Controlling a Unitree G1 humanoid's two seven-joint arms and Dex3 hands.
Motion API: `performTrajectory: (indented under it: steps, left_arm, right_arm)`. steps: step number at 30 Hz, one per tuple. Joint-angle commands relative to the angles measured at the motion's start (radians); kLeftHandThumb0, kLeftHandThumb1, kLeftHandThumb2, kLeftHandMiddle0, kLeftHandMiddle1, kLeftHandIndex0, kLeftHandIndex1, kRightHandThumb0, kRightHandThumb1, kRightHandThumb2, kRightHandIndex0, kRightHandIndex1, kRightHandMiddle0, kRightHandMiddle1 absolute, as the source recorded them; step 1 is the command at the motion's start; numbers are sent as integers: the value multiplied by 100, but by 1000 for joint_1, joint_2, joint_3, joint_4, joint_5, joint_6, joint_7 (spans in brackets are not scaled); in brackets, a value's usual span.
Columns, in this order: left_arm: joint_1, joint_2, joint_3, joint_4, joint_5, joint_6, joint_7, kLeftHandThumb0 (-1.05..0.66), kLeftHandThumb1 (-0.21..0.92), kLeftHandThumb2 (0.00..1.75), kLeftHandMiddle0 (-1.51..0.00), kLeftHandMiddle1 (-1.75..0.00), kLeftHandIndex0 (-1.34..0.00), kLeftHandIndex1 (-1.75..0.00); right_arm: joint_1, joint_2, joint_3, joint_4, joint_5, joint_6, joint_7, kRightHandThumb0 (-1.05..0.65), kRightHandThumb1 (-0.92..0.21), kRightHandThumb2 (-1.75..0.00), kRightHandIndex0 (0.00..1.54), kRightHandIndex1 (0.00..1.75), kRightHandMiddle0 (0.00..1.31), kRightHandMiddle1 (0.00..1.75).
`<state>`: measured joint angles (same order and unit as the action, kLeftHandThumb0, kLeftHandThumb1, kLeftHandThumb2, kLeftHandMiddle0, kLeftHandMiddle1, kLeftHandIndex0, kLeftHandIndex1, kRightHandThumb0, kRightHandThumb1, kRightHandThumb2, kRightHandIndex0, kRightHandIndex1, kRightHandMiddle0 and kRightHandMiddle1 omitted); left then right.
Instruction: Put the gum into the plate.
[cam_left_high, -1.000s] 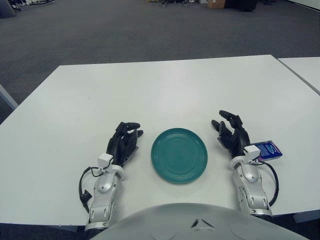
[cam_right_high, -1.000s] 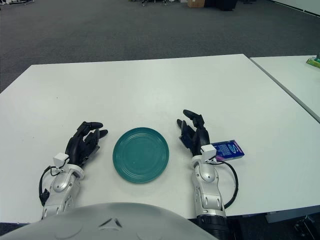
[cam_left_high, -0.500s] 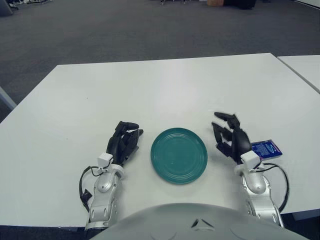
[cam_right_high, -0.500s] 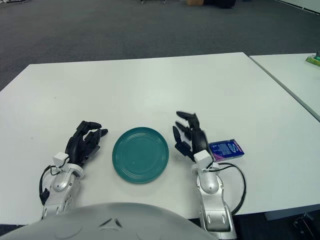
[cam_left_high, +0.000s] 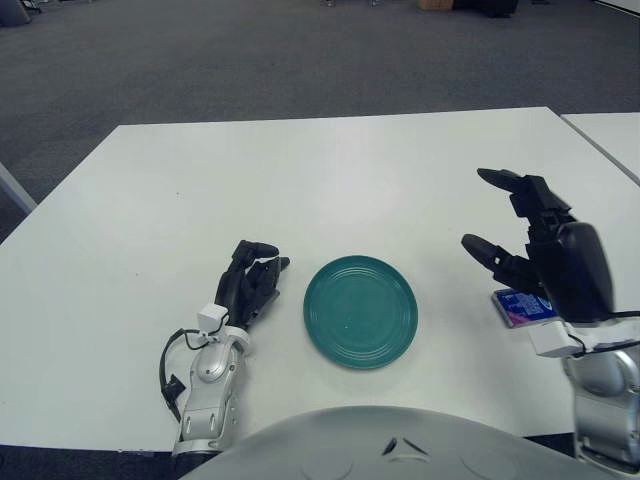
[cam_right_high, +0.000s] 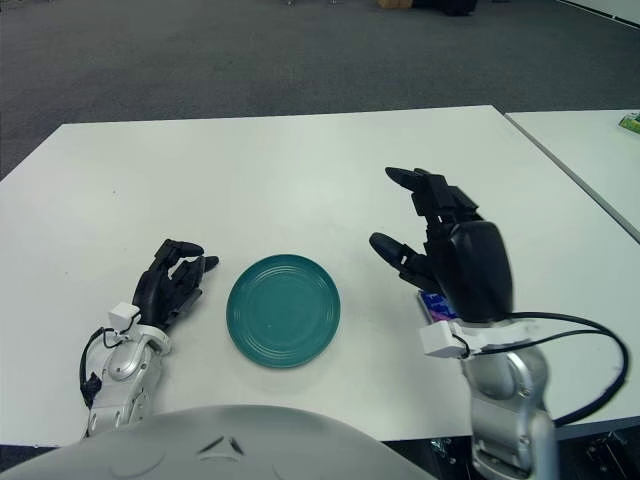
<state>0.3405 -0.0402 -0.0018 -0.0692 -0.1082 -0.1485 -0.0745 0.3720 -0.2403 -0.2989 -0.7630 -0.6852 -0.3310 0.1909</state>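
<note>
A round teal plate (cam_left_high: 359, 310) lies on the white table (cam_left_high: 300, 190) near its front edge. The gum (cam_left_high: 518, 306) is a small blue-and-purple packet to the right of the plate, mostly hidden behind my right hand (cam_left_high: 520, 235). That hand is raised above the table over the packet, fingers spread and holding nothing. My left hand (cam_left_high: 252, 280) shows to the left of the plate, fingers loosely curled and empty.
A second white table (cam_right_high: 590, 150) stands to the right across a narrow gap, with a small green object (cam_right_high: 630, 122) at its far edge. Grey carpet lies beyond the table.
My right hand has lifted off the table, moved right and toward the camera, and spread its fingers above the gum. The left hand and the plate have stayed put.
</note>
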Motion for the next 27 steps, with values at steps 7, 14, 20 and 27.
performTrajectory:
  steps: [7, 14, 20, 27]
  left_arm:
    - [-18, -7, -9, 55, 7, -18, -2, -36, 92, 50, -49, -95, -22, -172]
    - [-18, -3, -4, 73, 5, -33, -4, -36, 92, 51, -48, -95, -20, -174]
    - [-19, 14, 1, 63, 7, -28, -11, -36, 92, 52, -46, -95, -19, -175]
    - [-7, 23, -2, 43, 9, -15, -15, -36, 92, 52, -47, -97, -19, -175]
  right_arm:
    - [51, -285, -161, -99, -14, -34, 371, -83, -92, -38, 31, 0, 0, 50]
    - [12, -378, -106, 89, -46, -34, 425, -82, -92, -39, 26, 0, 0, 42]
    - [76, -416, -113, 74, -7, 29, 505, -82, -92, -44, 23, 0, 0, 36]
    - [172, -393, -76, 284, -25, -41, 355, -85, -92, -51, 24, 0, 0, 37]
